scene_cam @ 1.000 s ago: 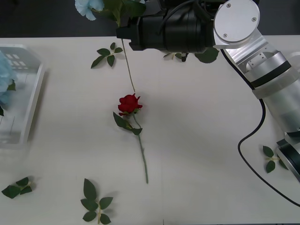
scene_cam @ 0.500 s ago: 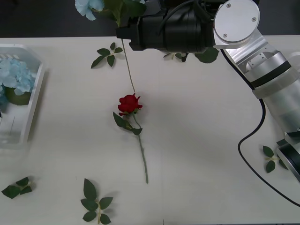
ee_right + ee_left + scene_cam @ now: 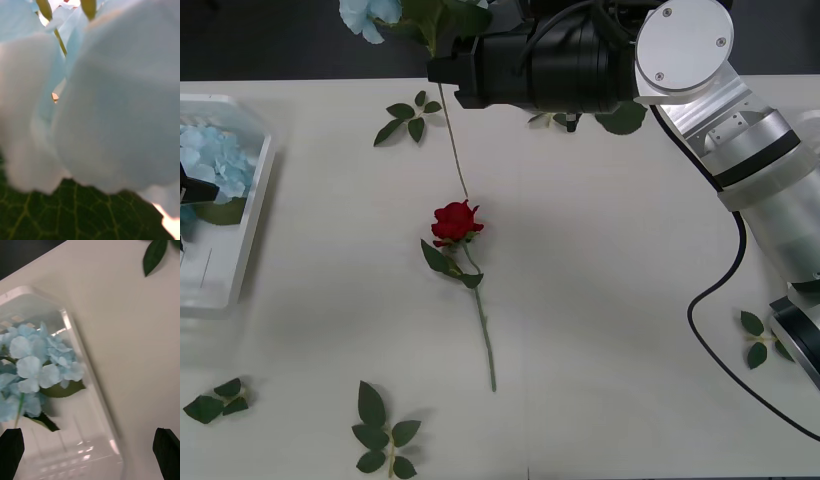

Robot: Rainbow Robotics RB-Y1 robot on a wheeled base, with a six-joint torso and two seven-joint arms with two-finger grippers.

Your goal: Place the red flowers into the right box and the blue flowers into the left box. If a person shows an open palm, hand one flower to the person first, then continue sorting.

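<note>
A white table (image 3: pixel 610 300) carries several loose green leaf sprigs. One sprig (image 3: pixel 408 115) lies near the far edge, left of centre. Another sprig (image 3: pixel 385 435) sits at the near edge, and a smaller one (image 3: pixel 215 400) lies at the near left. A fourth sprig (image 3: pixel 758 338) rests on the right side. Beyond the table's far edge the background (image 3: pixel 260 40) is dark.

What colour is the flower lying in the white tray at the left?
Pale blue, with a dark green leaf under it. The blue flower in the left box shows best in the left wrist view.

no readable text, no labels, no brands, no numbers, no signs
</note>
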